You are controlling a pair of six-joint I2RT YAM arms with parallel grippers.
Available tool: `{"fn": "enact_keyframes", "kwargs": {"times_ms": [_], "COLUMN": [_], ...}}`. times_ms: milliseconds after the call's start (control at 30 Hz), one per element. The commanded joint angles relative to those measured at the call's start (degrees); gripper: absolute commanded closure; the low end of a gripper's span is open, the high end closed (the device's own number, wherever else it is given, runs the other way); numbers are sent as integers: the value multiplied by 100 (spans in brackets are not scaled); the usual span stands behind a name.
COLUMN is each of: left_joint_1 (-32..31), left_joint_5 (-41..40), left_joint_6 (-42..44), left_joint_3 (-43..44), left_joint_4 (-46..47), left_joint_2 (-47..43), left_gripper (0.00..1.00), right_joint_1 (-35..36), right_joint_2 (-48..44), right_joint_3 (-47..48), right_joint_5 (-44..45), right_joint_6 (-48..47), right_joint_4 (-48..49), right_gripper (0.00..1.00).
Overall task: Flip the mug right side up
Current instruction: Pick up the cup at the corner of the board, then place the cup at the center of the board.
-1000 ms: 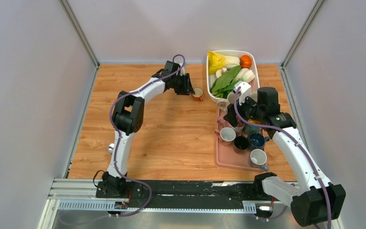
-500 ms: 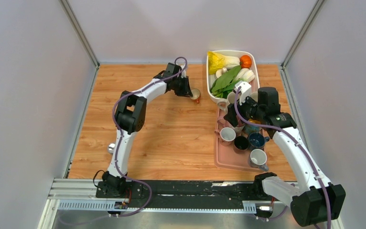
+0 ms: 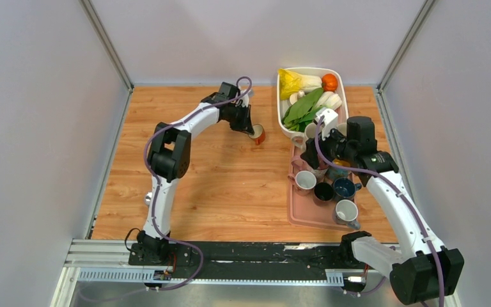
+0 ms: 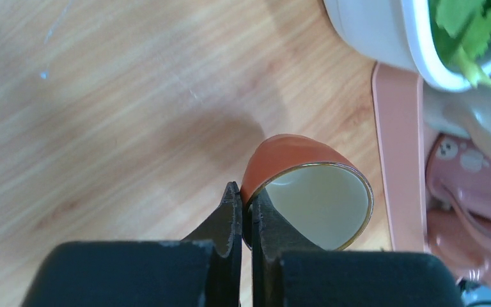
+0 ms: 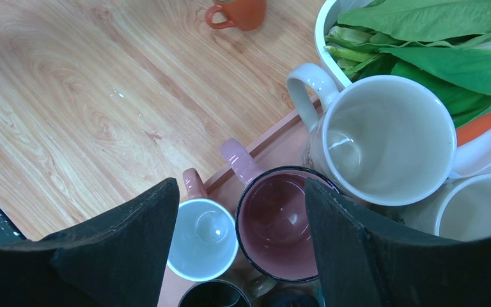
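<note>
Glaze, grain and black plastic
Your mug [image 4: 307, 192] is glossy orange glaze outside and smooth cream inside. The worktop [image 4: 102, 96] looks like satin wood grain, your left hand [image 4: 246, 204] is matt black plastic, and the pink tray [image 4: 393, 160] looks like smooth plastic.

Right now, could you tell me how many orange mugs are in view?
1: the orange mug, pinched at its rim by the left gripper, beside the white vegetable bowl. Part of the pink tray is hidden.
</note>
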Motion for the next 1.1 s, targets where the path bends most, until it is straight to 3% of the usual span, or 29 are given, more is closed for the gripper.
{"fn": "enact_keyframes", "kwargs": {"times_ms": [0, 200, 533, 733, 1067], "left_joint_1": [43, 5, -728, -1309, -1648], "left_joint_5": [316, -32, -964, -1340, -1557], "left_joint_6": [1222, 2823, 5250, 5572, 5522], "left_joint_3": [-3, -405, -2144, -3060, -3488], "left_joint_4": [-1172, -2761, -3355, -2854, -2304], "left_joint_2": [-1003, -1626, -3042, -3474, -3625], "left_gripper": [100, 100, 100, 100, 93], "right_joint_1": [-26, -28, -39, -53, -207], "right_joint_2": [-246, -476, -683, -707, -813], "right_joint_3": [13, -153, -73, 2, 34], "right_joint_5": [-2, 134, 392, 390, 413], "right_joint_6": [-145, -364, -474, -442, -297], "right_joint_4": [260, 257, 267, 263, 239], "right_gripper": [25, 25, 24, 24, 24]}}
